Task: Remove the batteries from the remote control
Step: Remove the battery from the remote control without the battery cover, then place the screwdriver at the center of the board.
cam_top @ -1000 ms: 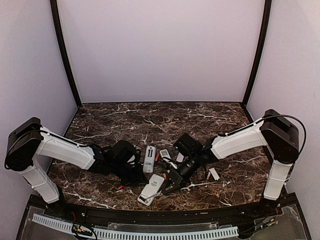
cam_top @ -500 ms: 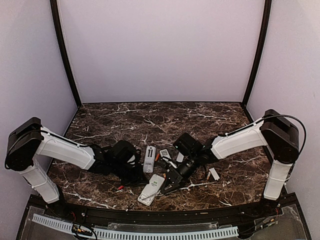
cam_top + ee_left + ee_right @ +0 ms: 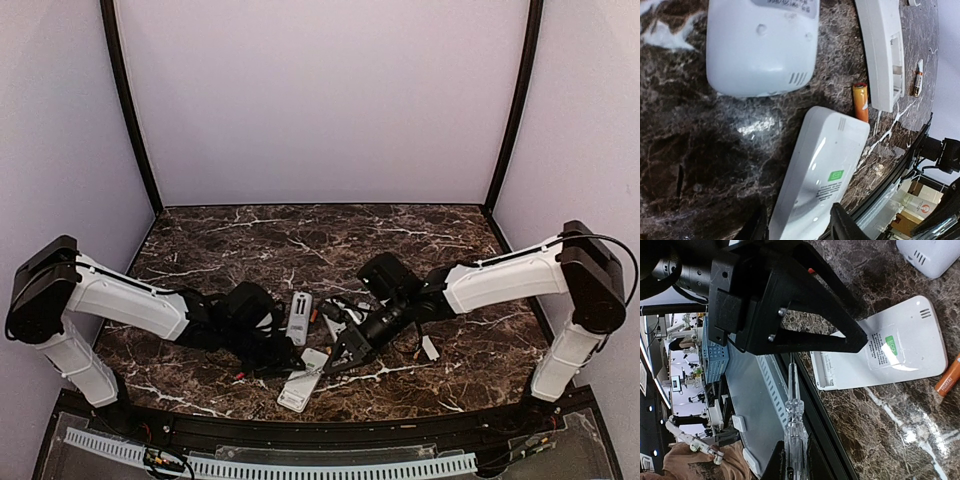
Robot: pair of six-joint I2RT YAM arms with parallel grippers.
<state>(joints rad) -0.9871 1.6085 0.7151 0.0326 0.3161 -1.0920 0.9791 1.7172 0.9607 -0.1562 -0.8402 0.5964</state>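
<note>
A white remote with a green sticker (image 3: 825, 185) lies back up near the table's front edge; it also shows in the top view (image 3: 300, 385) and the right wrist view (image 3: 900, 355). My left gripper (image 3: 797, 225) is open over its middle, not gripping it. An orange battery (image 3: 860, 101) lies on the marble beside it, also in the right wrist view (image 3: 950, 375). A second battery (image 3: 916, 82) lies farther off. My right gripper (image 3: 794, 460) is shut on a clear plastic screwdriver (image 3: 792, 405), its tip pointing toward the left gripper (image 3: 790, 305).
A slim remote with an open, empty compartment (image 3: 885, 50) lies past the battery, also in the top view (image 3: 298, 318). A wide white remote (image 3: 762, 45) lies beside it. A white cover plate (image 3: 429, 347) lies right of the right gripper. The table's black front rail (image 3: 330, 425) is close.
My right arm has shifted right and drawn its gripper with the screwdriver slightly back from the remote. The left arm and the remote have hardly moved.
</note>
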